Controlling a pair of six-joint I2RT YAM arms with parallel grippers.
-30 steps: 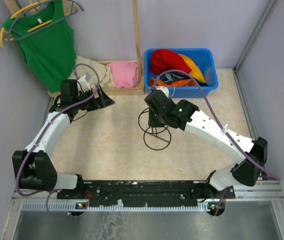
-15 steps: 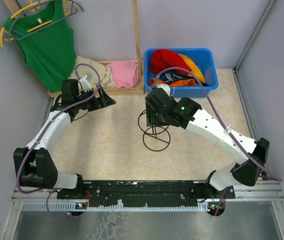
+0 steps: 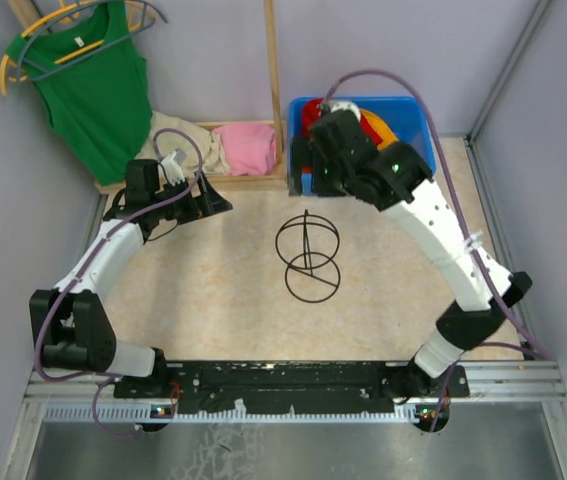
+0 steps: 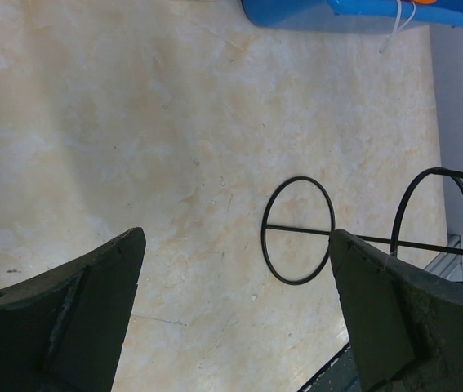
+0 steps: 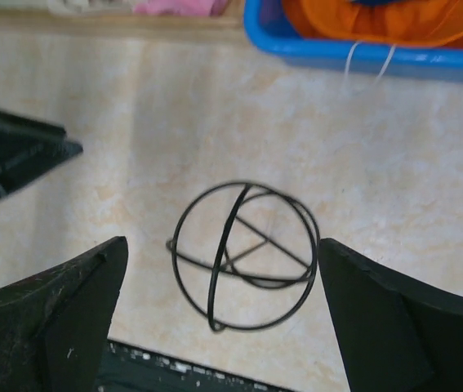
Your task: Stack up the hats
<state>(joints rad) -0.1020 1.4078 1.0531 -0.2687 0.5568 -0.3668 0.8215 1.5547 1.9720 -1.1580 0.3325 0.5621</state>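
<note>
The hats lie in a blue bin (image 3: pixel 421 160) at the back right. A red hat (image 3: pixel 313 112) and a yellow-orange one (image 3: pixel 387 133) show past my right arm. The right wrist view catches a bright orange hat (image 5: pixel 378 16) at its top edge. My right gripper (image 3: pixel 308 175) hangs open and empty in the air by the bin's near left corner. Below it a black wire stand (image 5: pixel 224 257) stands upright on the table. My left gripper (image 3: pixel 221 203) is open and empty, low over the table's back left, well away from the hats.
The wire stand (image 3: pixel 306 255) takes up the middle of the table, and its base ring (image 4: pixel 298 230) shows in the left wrist view. Pink and beige folded clothes (image 3: pixel 245 148) lie on a wooden rack at the back. A green tank top (image 3: pixel 93 90) hangs at back left.
My right gripper has opened, let go of the wire stand and lifted back towards the blue bin. The stand stays upright where it was. The left arm has barely moved.
</note>
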